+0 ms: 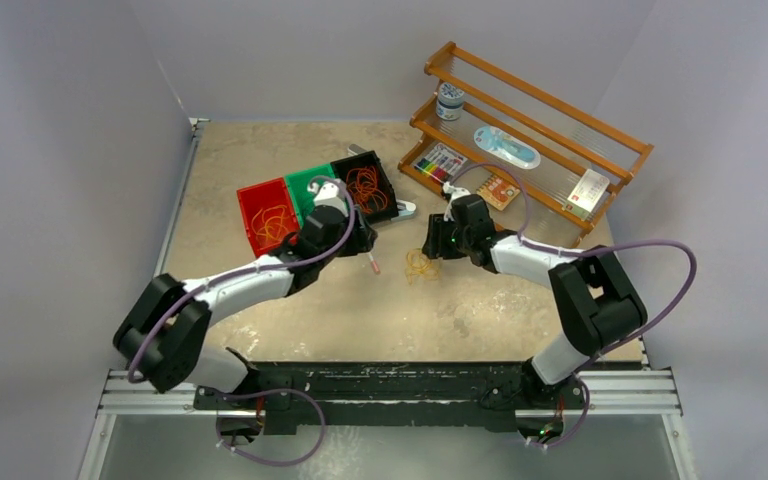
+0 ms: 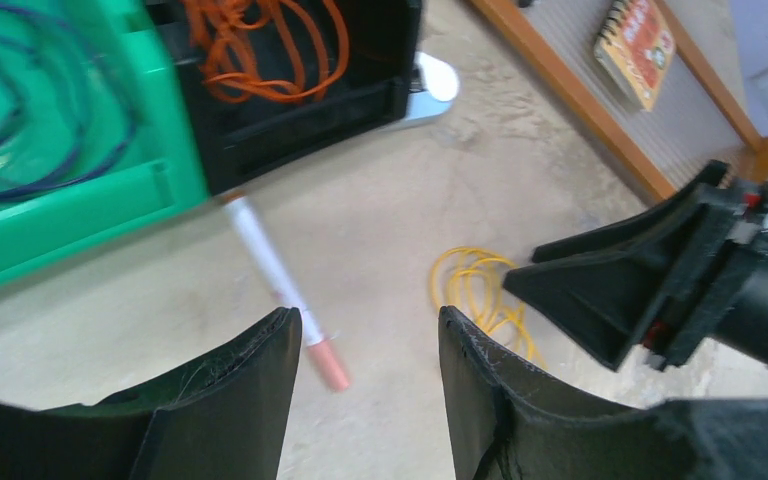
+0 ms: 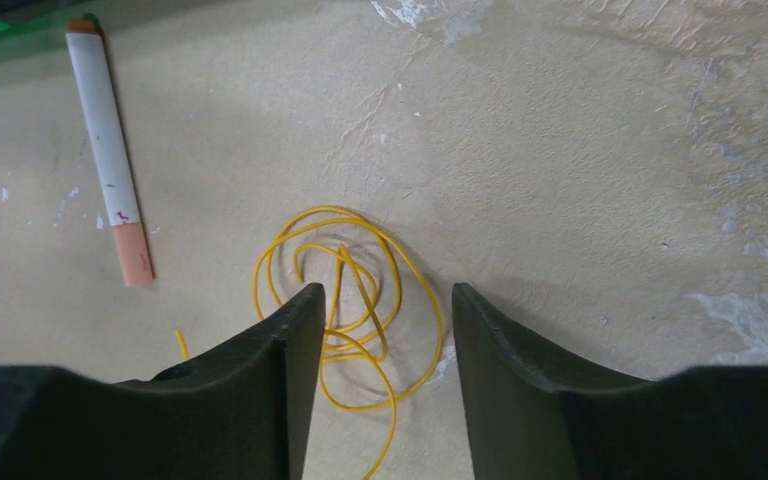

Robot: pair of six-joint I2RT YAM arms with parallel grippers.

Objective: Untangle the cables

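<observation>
Robot lab test cell. Two arms (image 1: 250, 280) bolted to aluminium rail (image 1: 140, 395) at bench (image 1: 480, 320) edge. Plain grey walls (image 1: 60, 150) box it in. Scuffed bench top, colour-coded bins (image 1: 244, 212) holding coiled cables (image 1: 365, 187), wooden rack (image 1: 540, 97) of odd props.

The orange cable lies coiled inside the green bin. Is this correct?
Not quite: the orange cable lies coiled inside the black bin, as the left wrist view shows.
</observation>
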